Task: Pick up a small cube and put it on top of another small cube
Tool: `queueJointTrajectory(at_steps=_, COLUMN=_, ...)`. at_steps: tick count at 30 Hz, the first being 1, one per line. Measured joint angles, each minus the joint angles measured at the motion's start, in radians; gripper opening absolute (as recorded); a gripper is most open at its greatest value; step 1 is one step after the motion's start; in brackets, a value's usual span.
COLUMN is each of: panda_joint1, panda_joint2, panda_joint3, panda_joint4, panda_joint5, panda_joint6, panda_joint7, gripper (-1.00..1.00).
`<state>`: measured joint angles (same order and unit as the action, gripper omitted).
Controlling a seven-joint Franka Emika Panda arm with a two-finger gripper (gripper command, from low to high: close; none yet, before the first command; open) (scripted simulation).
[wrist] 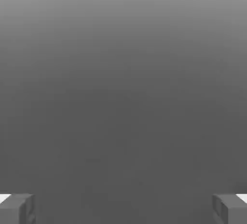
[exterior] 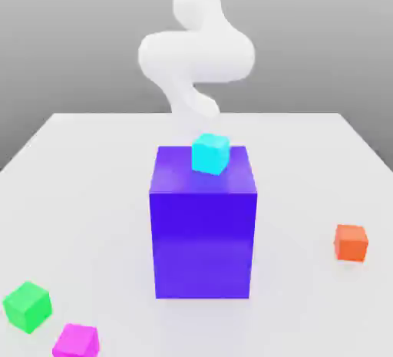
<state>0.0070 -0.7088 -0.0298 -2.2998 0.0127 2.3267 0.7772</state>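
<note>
Would put the task at its very beginning. Can see no small cube stacked on another small one. Find a small bright-cyan cube (exterior: 210, 154) apparently resting on top of a large deep-blue box-shaped block (exterior: 203, 244), well above the pale smooth table (exterior: 299, 179). Notice a small green cube (exterior: 28, 306) and, near it, a small magenta cube (exterior: 77, 341) on the table toward the exterior view's left; also a small orange-red cube (exterior: 351, 242) by itself toward the exterior view's right. Cannot tell which two to pair (the task sentence gives no colours). Have everything left to do: choosing, grasping, lifting, placing, releasing.

See the grey two-finger gripper (wrist: 123, 209) spread wide in the hand view, with nothing clamped and no contact visible at the fingertips. See the white rounded robot arm (exterior: 196, 56) beyond the block in the exterior view. Would judge some reaching and turning necessary before any grasp, then careful centring over a cube. Might knock the cyan one off the block by sweeping in too low.
</note>
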Motion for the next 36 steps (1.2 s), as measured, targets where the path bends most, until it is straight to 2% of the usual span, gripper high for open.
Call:
queueJointTrajectory(at_steps=18, panda_joint1=-0.011, panda_joint2=0.659, panda_joint3=-0.173, panda_joint4=0.002, panda_joint5=0.141, panda_joint6=0.192, panda_joint7=-0.200, gripper=0.00)
queueJointTrajectory(at_steps=29, panda_joint1=-0.090, panda_joint2=1.049, panda_joint3=-0.200, panda_joint4=0.002, panda_joint5=0.170, panda_joint6=0.316, panda_joint7=-0.281, gripper=0.00)
queueJointTrajectory(at_steps=33, panda_joint1=-0.132, panda_joint2=1.194, panda_joint3=-0.158, panda_joint4=0.029, panda_joint5=0.212, panda_joint6=0.415, panda_joint7=-0.317, gripper=0.00)
queueJointTrajectory(at_steps=34, panda_joint1=-0.141, panda_joint2=1.223, panda_joint3=-0.146, panda_joint4=0.036, panda_joint5=0.222, panda_joint6=0.437, panda_joint7=-0.324, gripper=-1.00)
queueJointTrajectory(at_steps=36, panda_joint1=-0.141, panda_joint2=1.223, panda_joint3=-0.146, panda_joint4=0.036, panda_joint5=0.222, panda_joint6=0.437, panda_joint7=-0.324, gripper=-1.00)
